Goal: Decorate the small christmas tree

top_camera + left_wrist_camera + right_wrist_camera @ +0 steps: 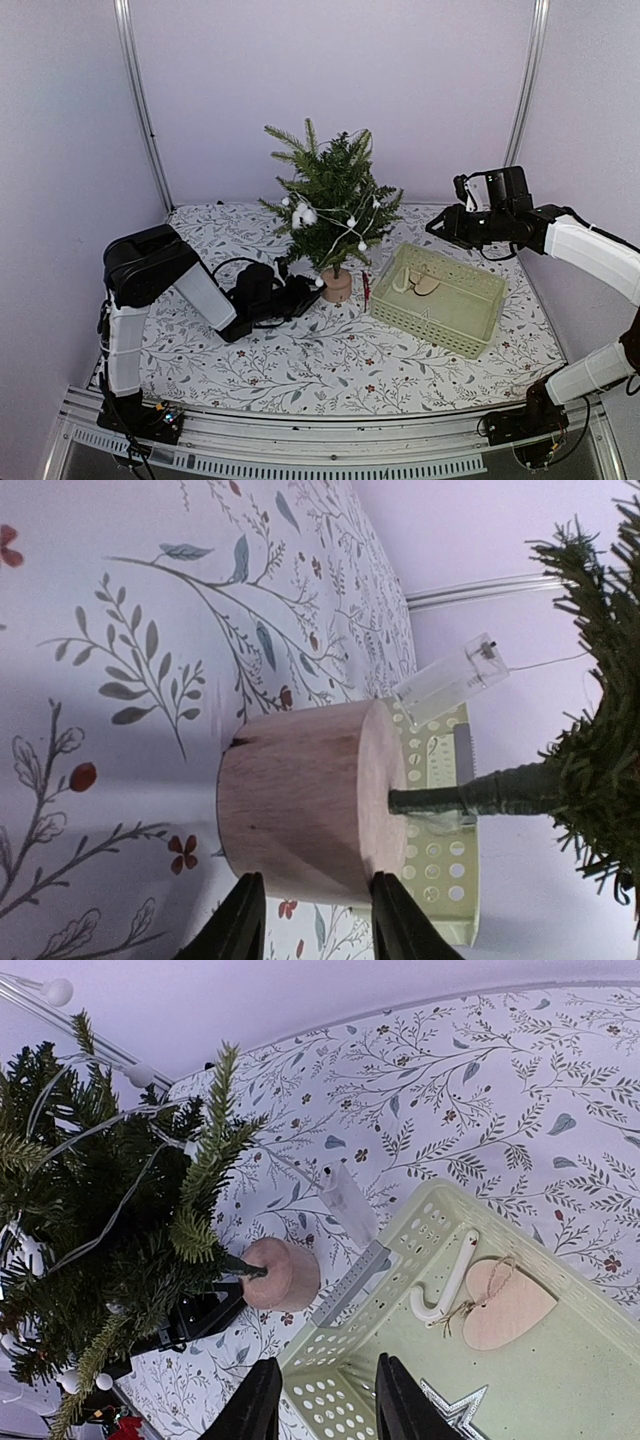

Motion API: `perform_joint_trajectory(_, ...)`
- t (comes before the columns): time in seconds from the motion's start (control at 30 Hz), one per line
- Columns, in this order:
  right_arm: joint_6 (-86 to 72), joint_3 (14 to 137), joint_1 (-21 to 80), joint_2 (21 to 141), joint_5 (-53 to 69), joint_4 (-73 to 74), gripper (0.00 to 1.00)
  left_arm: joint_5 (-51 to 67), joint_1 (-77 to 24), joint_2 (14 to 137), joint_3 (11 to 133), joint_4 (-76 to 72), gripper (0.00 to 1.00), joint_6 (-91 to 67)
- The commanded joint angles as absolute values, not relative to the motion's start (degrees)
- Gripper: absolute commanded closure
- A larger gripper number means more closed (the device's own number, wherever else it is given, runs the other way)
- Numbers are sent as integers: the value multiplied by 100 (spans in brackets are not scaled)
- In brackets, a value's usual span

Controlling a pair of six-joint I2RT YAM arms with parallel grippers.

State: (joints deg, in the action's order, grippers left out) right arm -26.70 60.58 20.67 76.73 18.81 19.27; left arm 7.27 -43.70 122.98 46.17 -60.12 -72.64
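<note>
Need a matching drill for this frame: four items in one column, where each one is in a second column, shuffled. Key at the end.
Items
1. wooden heart
2. clear battery box
3. left gripper
4. right gripper

Places
A. above the green basket, jaws apart, holding nothing
B. between the small christmas tree and the basket
C. down low at the tree's wooden base
D. lying inside the basket

Pairs: 1-D, 2-B, 3-C, 4-A
</note>
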Motion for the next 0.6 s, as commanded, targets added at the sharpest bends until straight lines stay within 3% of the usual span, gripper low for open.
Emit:
perform_joint_trajectory(0.0, -2575, 6173, 2007, 7670, 1917, 1923, 65, 678, -4285, 12476, 4680, -5751, 66, -7409)
perform_joint_trajectory(0.2, -2593, 6098, 1992, 7647, 1890, 1918, 65, 743, -4188, 12554, 4946, -5431, 79, -7248)
perform_joint_trajectory(0.57, -2637, 6043, 1971, 7616, 1864, 1884, 65, 890, -3738, 12762, 5447, -4850, 82, -6881)
